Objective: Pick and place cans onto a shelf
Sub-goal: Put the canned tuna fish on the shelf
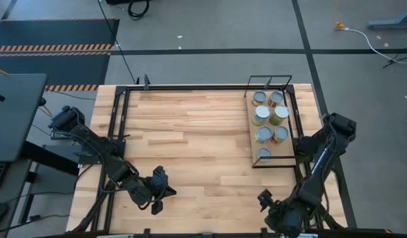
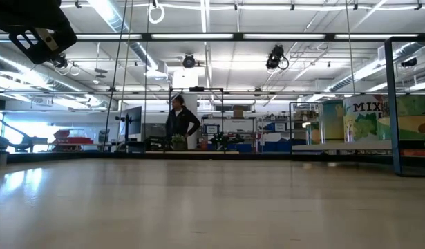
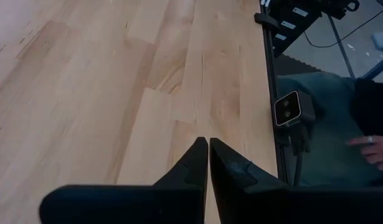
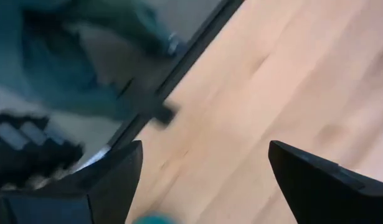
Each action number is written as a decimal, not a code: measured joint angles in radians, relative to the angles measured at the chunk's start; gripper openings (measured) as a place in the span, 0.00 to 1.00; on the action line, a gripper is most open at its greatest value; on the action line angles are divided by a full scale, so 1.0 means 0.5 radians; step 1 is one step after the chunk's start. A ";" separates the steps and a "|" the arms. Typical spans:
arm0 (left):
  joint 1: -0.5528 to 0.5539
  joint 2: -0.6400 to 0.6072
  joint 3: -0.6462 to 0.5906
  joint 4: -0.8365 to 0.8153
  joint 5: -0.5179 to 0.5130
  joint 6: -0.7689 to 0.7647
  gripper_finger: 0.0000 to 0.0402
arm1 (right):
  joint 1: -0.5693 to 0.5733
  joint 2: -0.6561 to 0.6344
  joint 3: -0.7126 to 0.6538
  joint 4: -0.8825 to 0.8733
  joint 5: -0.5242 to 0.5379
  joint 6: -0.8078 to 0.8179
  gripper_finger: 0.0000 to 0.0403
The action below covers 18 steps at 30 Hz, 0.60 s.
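Note:
Several cans (image 1: 263, 134) with silver-grey tops stand upright in two rows on the shelf (image 1: 251, 125), a brown board in a thin black wire frame at the table's far right. My left gripper (image 1: 162, 193) is shut and empty over the bare tabletop near the near edge; its fingertips meet in the left wrist view (image 3: 208, 143). My right gripper (image 1: 263, 198) is open wide and empty near the near edge, nearer than the shelf; its two fingers stand far apart in the right wrist view (image 4: 203, 155).
A black frame runs along the table's edges (image 1: 190, 86). A small camera (image 3: 288, 109) sits at the near edge. A person in teal clothing sits just beyond that edge, one hand (image 3: 377, 149) showing. Another person (image 2: 179, 123) stands far off in the room.

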 joint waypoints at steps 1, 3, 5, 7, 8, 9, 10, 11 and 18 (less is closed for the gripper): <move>0.000 0.000 0.000 0.000 0.000 0.000 0.06 | 0.020 0.016 0.000 -0.015 -0.061 0.031 0.89; 0.000 0.000 0.000 0.000 0.000 0.000 0.06 | 0.047 0.026 0.000 -0.057 -0.172 0.072 0.91; 0.000 0.000 0.000 0.000 0.000 0.000 0.06 | 0.062 0.009 0.000 -0.137 -0.224 0.138 0.92; 0.000 0.000 0.000 0.000 0.000 0.000 0.06 | 0.083 -0.016 0.000 -0.209 -0.240 0.244 0.92; 0.000 0.000 0.000 0.000 0.000 0.000 0.06 | 0.101 -0.026 0.000 -0.252 -0.236 0.308 0.92; 0.000 0.000 0.000 0.000 0.000 0.000 0.06 | 0.124 -0.028 0.000 -0.287 -0.234 0.375 0.92; 0.000 0.000 0.000 0.000 0.000 0.001 0.06 | 0.152 -0.027 0.000 -0.297 -0.235 0.443 0.92; 0.000 0.000 0.000 0.000 0.000 0.000 0.06 | 0.179 -0.025 0.000 -0.294 -0.230 0.518 0.92; 0.000 0.000 0.000 0.000 0.000 0.000 0.06 | 0.248 -0.013 0.000 -0.471 -0.120 0.872 0.95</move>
